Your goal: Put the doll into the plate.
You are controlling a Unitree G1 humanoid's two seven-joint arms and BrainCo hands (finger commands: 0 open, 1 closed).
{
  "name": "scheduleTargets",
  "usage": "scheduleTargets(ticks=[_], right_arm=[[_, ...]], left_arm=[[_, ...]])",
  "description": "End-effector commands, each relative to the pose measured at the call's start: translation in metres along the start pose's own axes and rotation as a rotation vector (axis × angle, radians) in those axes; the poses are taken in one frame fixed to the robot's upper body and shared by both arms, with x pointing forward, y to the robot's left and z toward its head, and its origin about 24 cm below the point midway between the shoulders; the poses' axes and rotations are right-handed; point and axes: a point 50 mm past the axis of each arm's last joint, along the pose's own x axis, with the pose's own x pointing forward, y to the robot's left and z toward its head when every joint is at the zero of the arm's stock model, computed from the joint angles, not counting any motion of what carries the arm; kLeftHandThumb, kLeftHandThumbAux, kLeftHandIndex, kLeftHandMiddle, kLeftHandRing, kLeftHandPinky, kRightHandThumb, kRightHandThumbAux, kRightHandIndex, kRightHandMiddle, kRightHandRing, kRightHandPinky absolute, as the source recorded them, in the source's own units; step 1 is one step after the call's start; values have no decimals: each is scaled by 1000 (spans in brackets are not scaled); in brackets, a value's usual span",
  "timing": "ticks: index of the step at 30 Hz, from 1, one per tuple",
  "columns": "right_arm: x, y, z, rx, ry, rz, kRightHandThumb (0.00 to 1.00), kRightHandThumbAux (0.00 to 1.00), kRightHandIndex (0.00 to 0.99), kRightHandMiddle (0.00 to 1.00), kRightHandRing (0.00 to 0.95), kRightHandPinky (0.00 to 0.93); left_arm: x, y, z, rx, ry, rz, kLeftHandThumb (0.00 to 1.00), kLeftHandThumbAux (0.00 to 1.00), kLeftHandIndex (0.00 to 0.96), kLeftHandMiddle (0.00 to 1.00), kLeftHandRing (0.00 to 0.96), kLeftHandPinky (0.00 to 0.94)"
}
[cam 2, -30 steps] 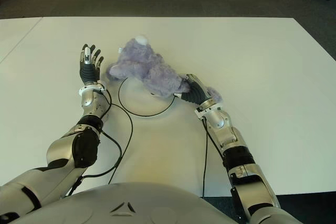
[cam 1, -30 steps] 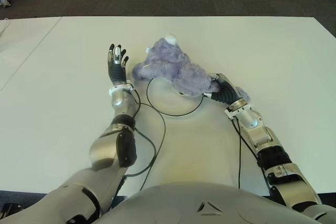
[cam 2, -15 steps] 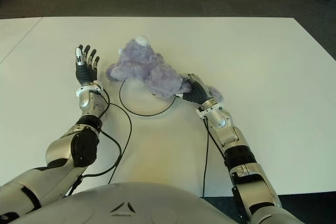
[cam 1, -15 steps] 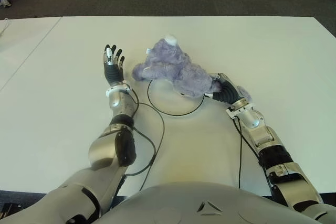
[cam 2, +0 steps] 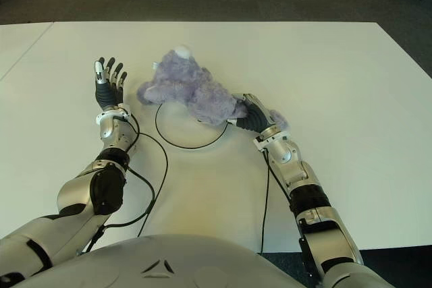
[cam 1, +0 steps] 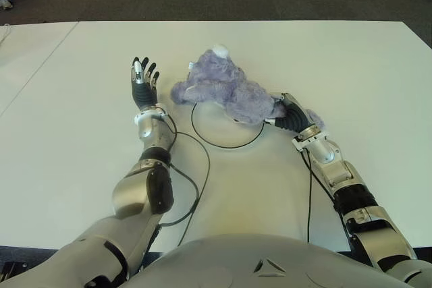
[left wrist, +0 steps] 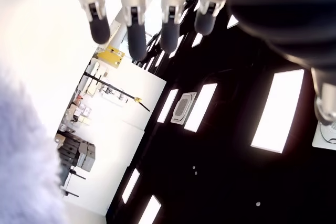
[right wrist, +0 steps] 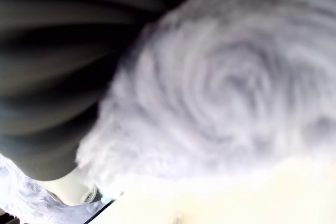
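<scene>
over the plate [cam 1: 202, 129] lies the doll [cam 1: 226, 91]; right hand [cam 1: 289, 114] grips it

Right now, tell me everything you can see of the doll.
The doll is a fluffy lilac plush with a white tuft on top, fur shaggy and soft-looking. It lies slumped over the far rim of the black-edged plate, part inside, part spilling past it toward the open left hand. The right hand grips its near-right end.
</scene>
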Motion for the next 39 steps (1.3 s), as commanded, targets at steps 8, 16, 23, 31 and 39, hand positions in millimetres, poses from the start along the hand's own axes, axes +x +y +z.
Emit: scheduleTargets(ticks=[8, 16, 23, 31, 39], right_arm=[[-15, -2, -29, -60, 122, 22, 391, 741, 769, 867, 867, 853], [-16, -4, -25, -162, -19, -37, 409, 744, 763, 876, 880, 874], [-18, 7, -12, -205, -153, -51, 430, 739, 742, 871, 883, 893], [-27, 28, -4, -251, -237, 5, 433, 730, 744, 869, 883, 895], [-33, 35, -7, -308, -265, 65, 426, 736, 734, 863, 878, 897]], left_arm=[[-110, 87, -73, 117, 420, 267, 0, 383, 12, 128, 146, 147], [-112, 74, -81, 100, 458, 229, 0, 388, 23, 152, 167, 171], [-115, 69, -84, 83, 466, 180, 0, 407, 14, 151, 155, 130], [-118, 67, -88, 76, 499, 169, 0, 410, 15, 154, 153, 134], [-121, 67, -90, 55, 504, 188, 0, 417, 16, 158, 160, 148]])
